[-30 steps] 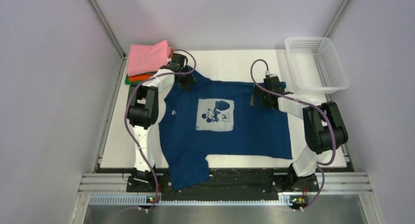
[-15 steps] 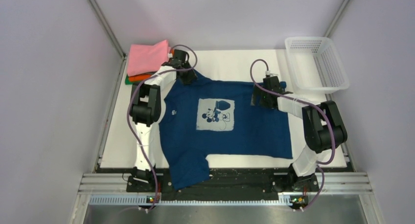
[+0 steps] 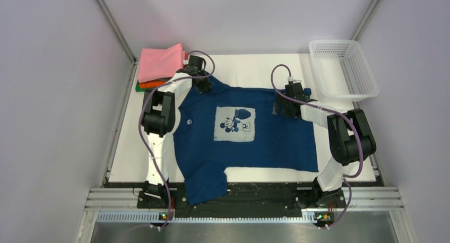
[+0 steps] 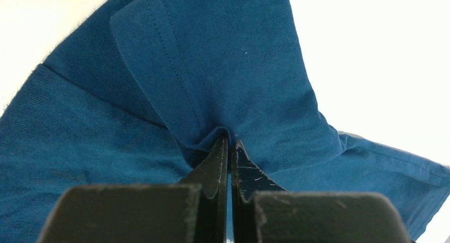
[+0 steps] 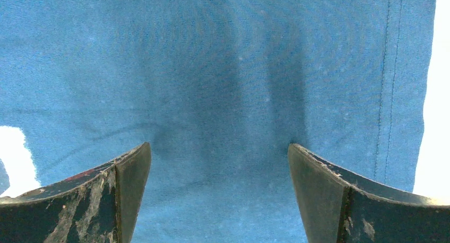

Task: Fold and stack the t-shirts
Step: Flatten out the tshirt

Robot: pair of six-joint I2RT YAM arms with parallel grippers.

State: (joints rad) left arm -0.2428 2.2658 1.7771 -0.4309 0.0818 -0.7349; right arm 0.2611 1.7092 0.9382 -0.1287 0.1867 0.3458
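A navy blue t-shirt (image 3: 249, 142) with a white printed patch lies spread flat on the white table, one sleeve hanging over the near edge. My left gripper (image 3: 204, 86) is at the shirt's far left sleeve, and in the left wrist view it (image 4: 229, 141) is shut on a pinched fold of the navy cloth (image 4: 223, 84). My right gripper (image 3: 284, 106) rests at the far right edge of the shirt. In the right wrist view it (image 5: 218, 152) stands open, its fingertips (image 5: 132, 168) pressed onto flat navy cloth (image 5: 223, 68) near the hem. Folded pink (image 3: 161, 61), orange (image 3: 153, 84) and green t-shirts are stacked at the far left.
A white mesh basket (image 3: 344, 69) stands at the far right corner of the table (image 3: 244, 70). Grey walls close in on both sides. The arm bases and a metal rail run along the near edge.
My left gripper has moved slightly toward the far sleeve edge and shut on the navy cloth. The right arm and the shirt's body have stayed in place.
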